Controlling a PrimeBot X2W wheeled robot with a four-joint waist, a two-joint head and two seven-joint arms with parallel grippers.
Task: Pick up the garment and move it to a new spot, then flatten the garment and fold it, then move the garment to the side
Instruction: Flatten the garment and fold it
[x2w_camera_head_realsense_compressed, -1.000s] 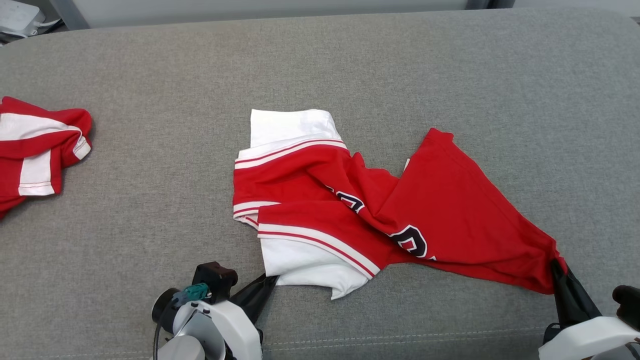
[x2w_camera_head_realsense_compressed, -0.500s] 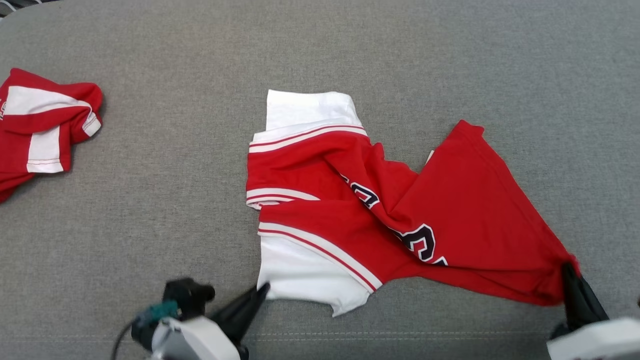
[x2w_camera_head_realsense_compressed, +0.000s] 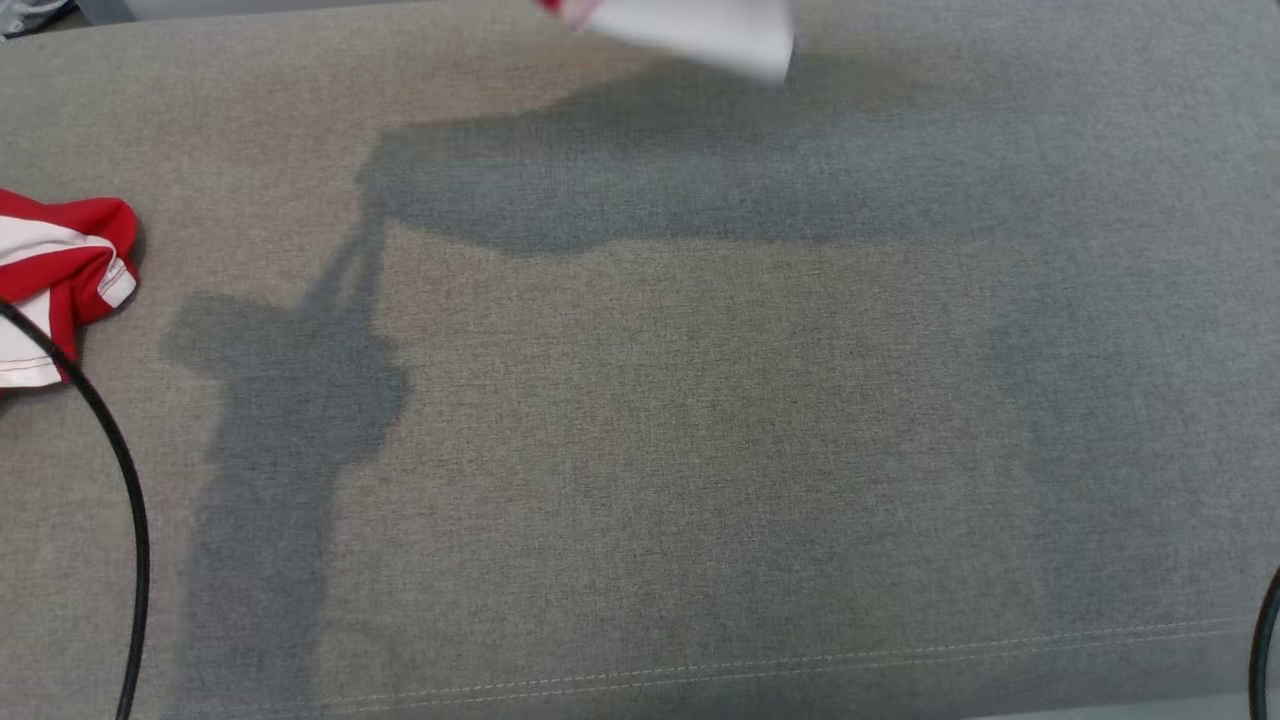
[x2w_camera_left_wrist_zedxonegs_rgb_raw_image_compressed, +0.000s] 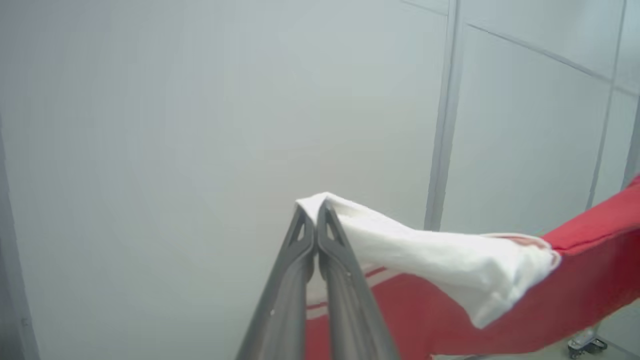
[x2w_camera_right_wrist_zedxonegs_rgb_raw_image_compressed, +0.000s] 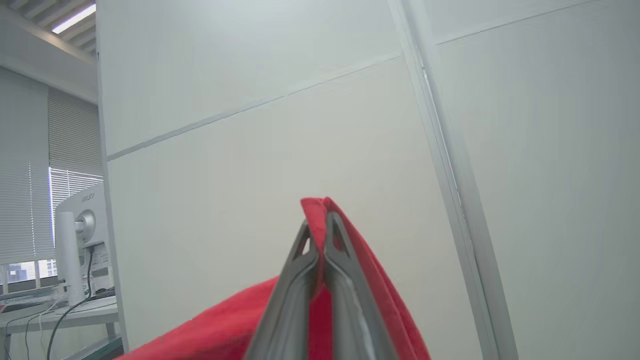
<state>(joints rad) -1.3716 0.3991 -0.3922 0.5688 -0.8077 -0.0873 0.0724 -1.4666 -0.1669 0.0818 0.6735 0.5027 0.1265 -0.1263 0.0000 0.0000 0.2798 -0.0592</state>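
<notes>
The garment is a red shirt with white sleeves, lifted clear of the grey cushion (x2w_camera_head_realsense_compressed: 700, 450). In the head view a blurred white and red edge of the garment (x2w_camera_head_realsense_compressed: 700, 30) hangs at the top, its shadow spread on the cushion below. In the left wrist view my left gripper (x2w_camera_left_wrist_zedxonegs_rgb_raw_image_compressed: 314, 210) is shut on a white sleeve corner, and the garment (x2w_camera_left_wrist_zedxonegs_rgb_raw_image_compressed: 450, 260) sags away to the right. In the right wrist view my right gripper (x2w_camera_right_wrist_zedxonegs_rgb_raw_image_compressed: 316, 220) is shut on a red fold of the garment (x2w_camera_right_wrist_zedxonegs_rgb_raw_image_compressed: 225, 330), which drapes down on both sides of the fingers.
A second red and white garment (x2w_camera_head_realsense_compressed: 60, 260) lies crumpled at the cushion's left edge. A black cable (x2w_camera_head_realsense_compressed: 125, 480) arcs down the left side. A stitched seam runs along the front edge. A white panelled wall (x2w_camera_right_wrist_zedxonegs_rgb_raw_image_compressed: 250, 125) and a monitor (x2w_camera_right_wrist_zedxonegs_rgb_raw_image_compressed: 82, 220) stand behind.
Both grippers have risen out of the head view, carrying the garment up off the cushion where it lay. The head camera has also shifted.
</notes>
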